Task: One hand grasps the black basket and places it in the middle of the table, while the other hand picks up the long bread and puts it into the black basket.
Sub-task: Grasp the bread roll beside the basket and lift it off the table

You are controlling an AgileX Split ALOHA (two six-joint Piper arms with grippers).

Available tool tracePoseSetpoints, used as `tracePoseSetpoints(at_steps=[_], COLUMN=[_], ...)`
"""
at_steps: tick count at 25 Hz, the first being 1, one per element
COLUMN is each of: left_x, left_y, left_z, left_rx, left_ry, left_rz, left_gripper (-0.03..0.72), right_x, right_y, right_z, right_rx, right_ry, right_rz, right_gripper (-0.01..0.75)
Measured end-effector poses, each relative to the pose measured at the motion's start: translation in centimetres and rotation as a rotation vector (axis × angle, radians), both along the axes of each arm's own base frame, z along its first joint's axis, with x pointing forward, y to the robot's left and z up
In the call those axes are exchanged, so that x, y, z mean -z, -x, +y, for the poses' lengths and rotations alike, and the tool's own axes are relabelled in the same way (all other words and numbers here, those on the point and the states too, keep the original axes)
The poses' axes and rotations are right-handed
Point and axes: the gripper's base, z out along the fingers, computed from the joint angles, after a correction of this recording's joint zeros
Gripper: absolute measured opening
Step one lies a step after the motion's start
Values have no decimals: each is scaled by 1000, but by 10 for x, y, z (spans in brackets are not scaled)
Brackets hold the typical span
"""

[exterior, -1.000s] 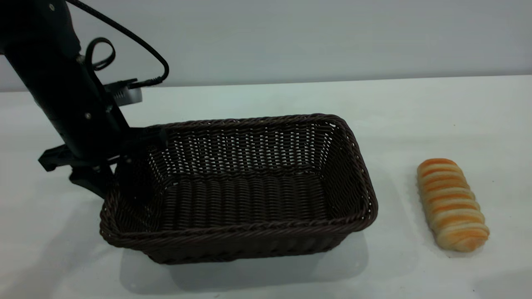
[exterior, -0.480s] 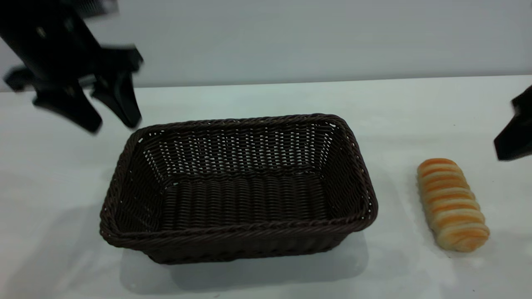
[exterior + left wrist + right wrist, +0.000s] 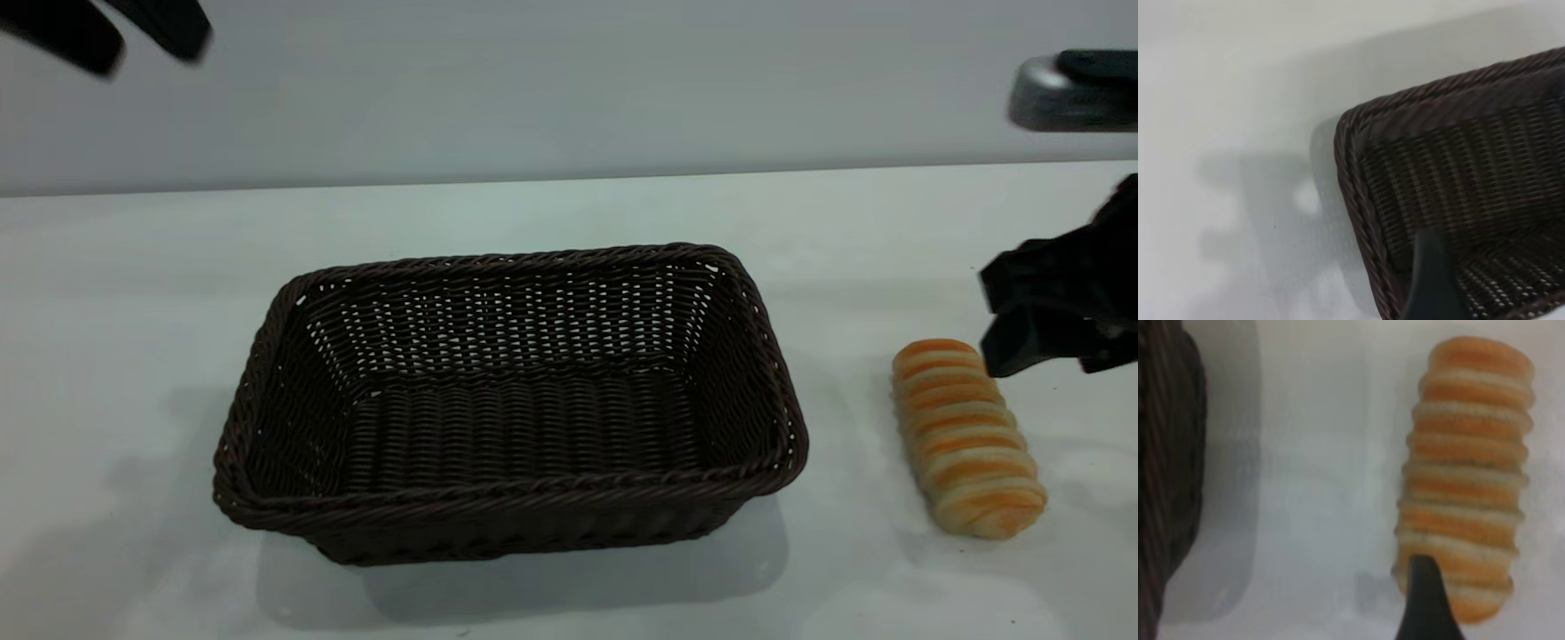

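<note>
The black basket (image 3: 511, 404) stands empty on the white table (image 3: 551, 209), near its middle. Its corner shows in the left wrist view (image 3: 1458, 167). The long bread (image 3: 967, 437), ridged orange and cream, lies on the table to the right of the basket, apart from it. It also shows in the right wrist view (image 3: 1465, 477). My left gripper (image 3: 133, 40) is open and empty, high above the table's back left, clear of the basket. My right gripper (image 3: 991, 324) is open and empty, just above the far end of the bread. One of its fingers (image 3: 1425, 603) overlaps that end.
The basket's side (image 3: 1165, 467) shows in the right wrist view, with a strip of bare table between it and the bread. The right arm's grey camera module (image 3: 1067, 93) hangs at the upper right edge. A plain wall runs behind the table.
My left gripper let go of the basket's left rim and rose up and away to the upper left. My right gripper came in from the right edge to just over the bread.
</note>
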Motion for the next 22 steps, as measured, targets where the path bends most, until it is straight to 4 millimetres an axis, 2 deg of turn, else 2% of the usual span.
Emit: tracePoseSetpoints(at_steps=[4, 7, 13, 17, 19, 22], left_x=[-23, -32, -32, -28, -29, -30], left_y=[18, 29, 42, 47, 48, 49], left_z=[4, 6, 9, 10, 10, 10], left_rx=[11, 18, 22, 25, 25, 25], left_ry=[4, 5, 3, -2, -1, 0], left_rz=[-42, -50, -40, -22, -26, -29], left_gripper=[542, 542, 542, 542, 542, 542], right_x=[19, 35, 70, 84, 86, 86], right_y=[-18, -29, -43, -48, -51, -53], right_z=[4, 6, 8, 5, 4, 4], right_rx=[-3, -6, -14, -4, 2, -6], right_ry=[11, 20, 41, 44, 42, 39], right_rz=[39, 68, 139, 167, 177, 191], right_gripper=[508, 508, 508, 500, 448, 247])
